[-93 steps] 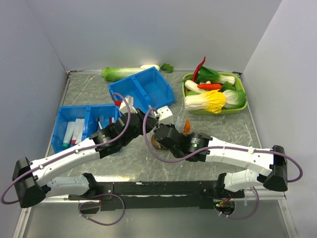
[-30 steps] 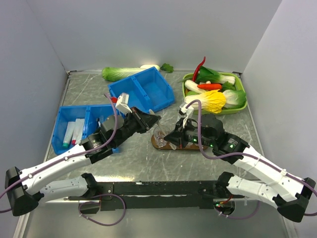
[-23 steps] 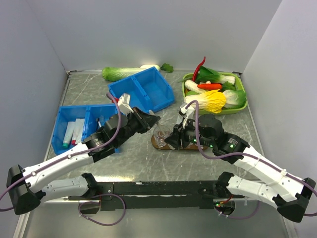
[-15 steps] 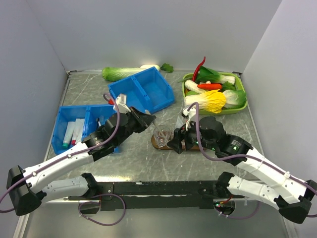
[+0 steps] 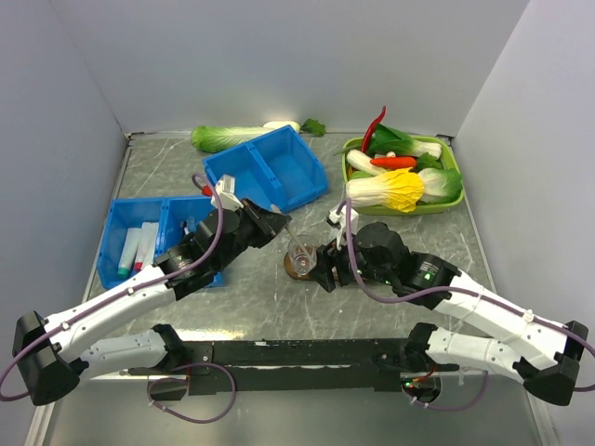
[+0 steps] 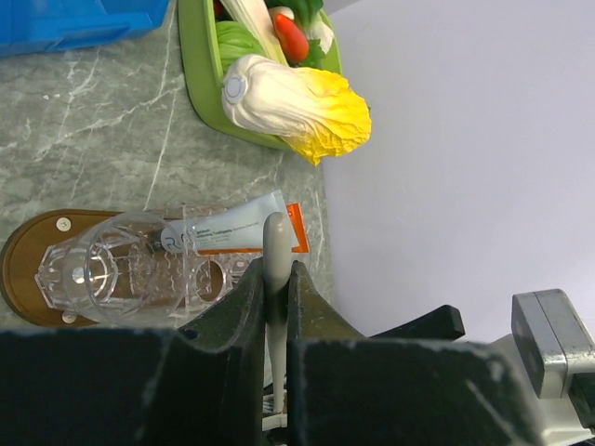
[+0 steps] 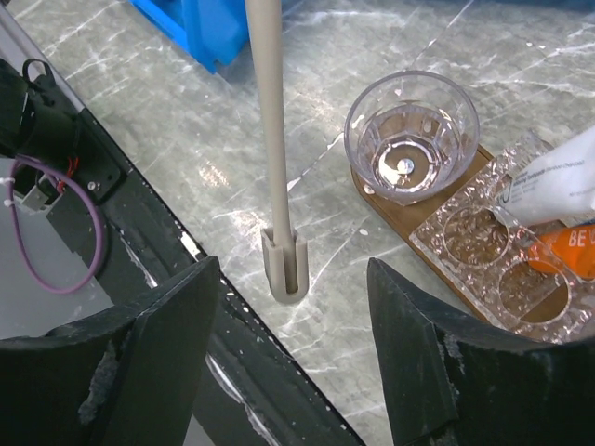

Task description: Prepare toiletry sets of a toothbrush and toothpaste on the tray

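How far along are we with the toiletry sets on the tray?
Done: one clear cup stands on the tray, a white orange-ended tube lying beside it. In hand: the left pincer is shut on a grey toothbrush near the cup; the right pincer is open and empty. Left: seat that brush; other tubes sit in the blue bin.

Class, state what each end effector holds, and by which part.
The left end effector pinches the grey toothbrush by its handle. The right end effector is open and holds nothing.
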You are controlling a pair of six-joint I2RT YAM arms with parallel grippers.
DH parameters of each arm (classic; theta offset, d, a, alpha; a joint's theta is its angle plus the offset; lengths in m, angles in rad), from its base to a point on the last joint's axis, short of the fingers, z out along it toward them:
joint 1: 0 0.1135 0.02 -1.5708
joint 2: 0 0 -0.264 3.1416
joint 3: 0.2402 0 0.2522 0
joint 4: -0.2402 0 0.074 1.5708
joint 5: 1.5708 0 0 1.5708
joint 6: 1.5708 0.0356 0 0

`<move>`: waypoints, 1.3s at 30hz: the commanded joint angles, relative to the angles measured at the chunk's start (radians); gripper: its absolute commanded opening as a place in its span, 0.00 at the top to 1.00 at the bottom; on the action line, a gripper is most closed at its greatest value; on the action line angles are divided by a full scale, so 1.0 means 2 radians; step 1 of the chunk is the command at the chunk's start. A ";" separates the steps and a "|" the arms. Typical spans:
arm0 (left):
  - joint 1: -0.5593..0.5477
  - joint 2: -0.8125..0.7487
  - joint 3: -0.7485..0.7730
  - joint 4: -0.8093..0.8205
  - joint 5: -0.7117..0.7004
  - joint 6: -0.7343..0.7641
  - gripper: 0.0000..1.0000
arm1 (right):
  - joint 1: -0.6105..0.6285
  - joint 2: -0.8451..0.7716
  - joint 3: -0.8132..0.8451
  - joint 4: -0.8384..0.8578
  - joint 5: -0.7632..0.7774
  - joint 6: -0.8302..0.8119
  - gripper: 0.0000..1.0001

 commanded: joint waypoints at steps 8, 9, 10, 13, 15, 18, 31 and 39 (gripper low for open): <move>0.008 -0.004 0.003 0.046 0.029 -0.007 0.99 | -0.018 0.002 -0.011 0.050 -0.047 0.026 0.46; 0.008 -0.004 0.001 0.049 0.030 -0.006 0.99 | -0.023 0.002 -0.011 0.051 -0.055 0.027 0.47; 0.008 -0.005 0.000 0.051 0.032 -0.006 0.99 | -0.027 0.002 -0.012 0.051 -0.062 0.030 0.48; 0.010 -0.005 0.000 0.056 0.035 -0.005 0.99 | -0.035 0.002 -0.014 0.051 -0.083 0.031 0.48; 0.009 -0.005 0.001 0.055 0.036 -0.003 0.99 | -0.037 0.001 -0.012 0.047 -0.088 0.031 0.48; 0.010 -0.008 0.000 0.056 0.038 -0.001 0.99 | -0.043 -0.007 -0.016 0.053 -0.096 0.034 0.50; 0.011 -0.008 -0.004 0.069 0.050 0.003 0.99 | -0.056 -0.019 -0.023 0.059 -0.111 0.039 0.71; 0.018 0.003 0.003 0.074 0.087 0.029 0.68 | -0.057 -0.030 -0.010 0.033 -0.091 0.032 0.98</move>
